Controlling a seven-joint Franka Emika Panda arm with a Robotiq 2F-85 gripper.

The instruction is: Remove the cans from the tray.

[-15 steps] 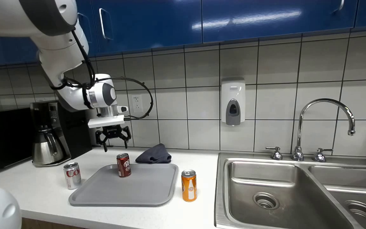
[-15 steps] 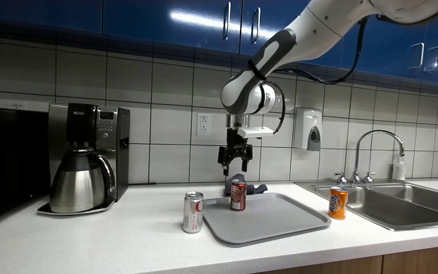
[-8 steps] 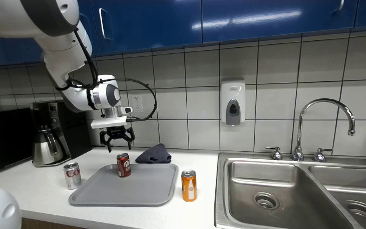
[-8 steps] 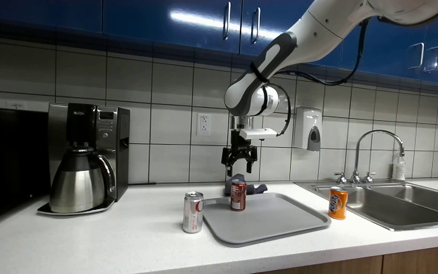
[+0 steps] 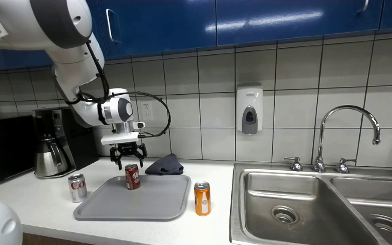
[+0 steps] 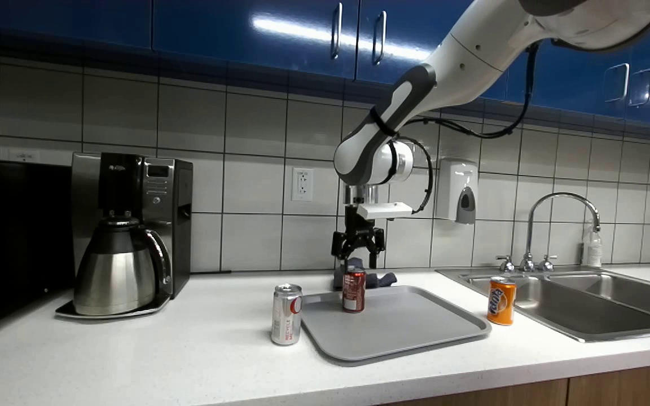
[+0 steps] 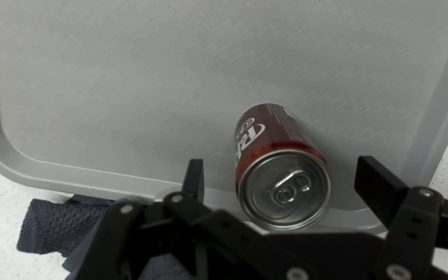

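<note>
A dark red Dr Pepper can point(image 5: 132, 180) stands upright on the grey tray point(image 5: 155, 200), near its back left corner; both also show in an exterior view, the can point(image 6: 353, 296) and the tray point(image 6: 409, 330). My gripper point(image 5: 130, 166) is open and points down at the height of the can's top. In the wrist view the can point(image 7: 274, 128) lies between the two spread fingers point(image 7: 280, 173), with a gap on each side. A silver Diet Coke can point(image 5: 77, 190) stands on the counter left of the tray. An orange Fanta can point(image 5: 202, 200) stands right of it.
A dark cloth point(image 5: 165, 165) lies behind the tray by the tiled wall. A coffee maker point(image 5: 51, 149) stands at the back left beside a black appliance point(image 6: 17, 242). A steel sink point(image 5: 238, 204) is at the right. A soap dispenser point(image 5: 249, 109) hangs on the wall.
My open gripper has moved a little to the right, then down, to the top of the Dr Pepper can. The cans and tray have not moved.
</note>
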